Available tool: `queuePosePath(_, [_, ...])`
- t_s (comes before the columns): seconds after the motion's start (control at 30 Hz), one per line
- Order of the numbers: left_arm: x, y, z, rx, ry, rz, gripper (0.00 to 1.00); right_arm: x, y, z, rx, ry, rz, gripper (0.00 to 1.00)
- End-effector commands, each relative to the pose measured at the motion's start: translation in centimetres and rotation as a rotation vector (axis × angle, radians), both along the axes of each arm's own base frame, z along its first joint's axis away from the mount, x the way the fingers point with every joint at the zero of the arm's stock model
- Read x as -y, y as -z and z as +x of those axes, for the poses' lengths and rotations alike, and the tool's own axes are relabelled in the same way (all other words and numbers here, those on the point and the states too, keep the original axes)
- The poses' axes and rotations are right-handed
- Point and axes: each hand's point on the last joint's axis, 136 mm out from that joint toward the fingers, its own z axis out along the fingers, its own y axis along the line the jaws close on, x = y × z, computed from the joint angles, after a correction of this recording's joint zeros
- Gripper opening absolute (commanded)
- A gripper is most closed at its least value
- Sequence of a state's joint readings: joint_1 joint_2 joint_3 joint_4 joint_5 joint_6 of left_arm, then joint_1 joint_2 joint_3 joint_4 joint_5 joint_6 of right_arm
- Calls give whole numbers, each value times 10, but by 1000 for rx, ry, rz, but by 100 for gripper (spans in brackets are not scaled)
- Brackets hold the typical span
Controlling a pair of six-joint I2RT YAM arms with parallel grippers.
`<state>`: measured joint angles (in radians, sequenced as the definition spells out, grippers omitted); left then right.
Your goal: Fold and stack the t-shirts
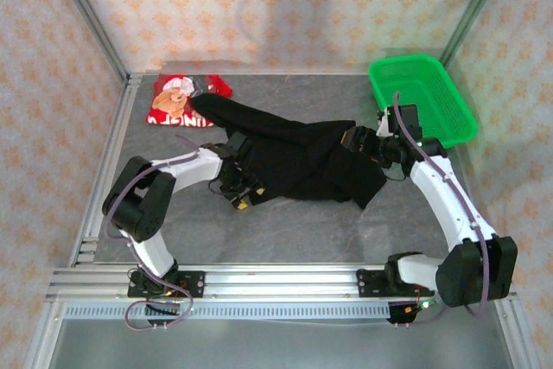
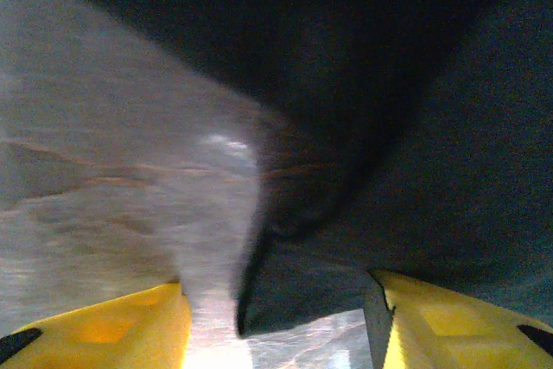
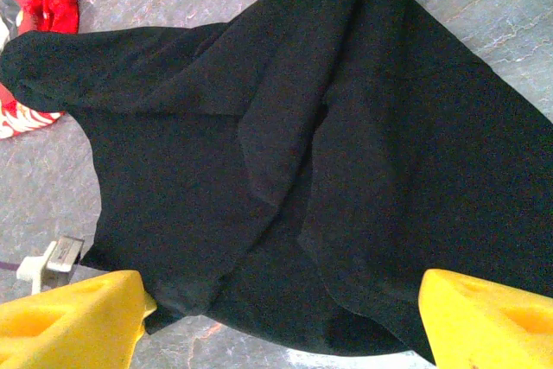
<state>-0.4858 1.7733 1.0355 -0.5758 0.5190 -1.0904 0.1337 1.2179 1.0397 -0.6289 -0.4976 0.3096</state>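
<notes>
Grey, stone-patterned table (image 1: pixel 294 231) is enclosed by pale patterned walls, and the black t-shirt (image 1: pixel 294 157) is found crumpled across its middle, stretched between the two arms. The left pincer (image 2: pixel 276 300) is held low over the surface with its yellow fingers (image 2: pixel 121 330) apart. A hem corner of the black cloth is seen lying between them, with bare table to one side and the bulk of the shirt ahead and to the other side. As far as can be judged, nothing is pinched yet. The right pincer (image 3: pixel 278 287) is likewise spread wide and grips nothing, and the folds of the same shirt are laid out directly ahead of it and under the gap between its fingers. Far beyond the right pincer, at the end of a black sleeve, the red t-shirt (image 1: pixel 177 97) with its cartoon print is left folded flat near the back wall, partly overlapped by that sleeve. Behind the right pincer a green basket (image 1: pixel 378 85) is placed. The black shirt is judged to be light, limp and prone to sagging or dragging across the table. It is therefore best taken at hem corners or shoulder seams, with a thin pinch made close to the surface and both ends raised together.
</notes>
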Motion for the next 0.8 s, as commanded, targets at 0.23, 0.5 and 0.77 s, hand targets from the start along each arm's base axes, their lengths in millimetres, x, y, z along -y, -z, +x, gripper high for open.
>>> queuePosePath(0.23, [60,35,13,16,195,-62,26,3,6,-10,-6,-26,-23,83])
queuePosePath(0.5, [46,-22,32,149,220,-30,0,38,51,-40,-206,90,-176,83])
queuePosePath(0.77, [18,-123,55,341,230,-67,0,25,104,-96,-520,194,-29,79])
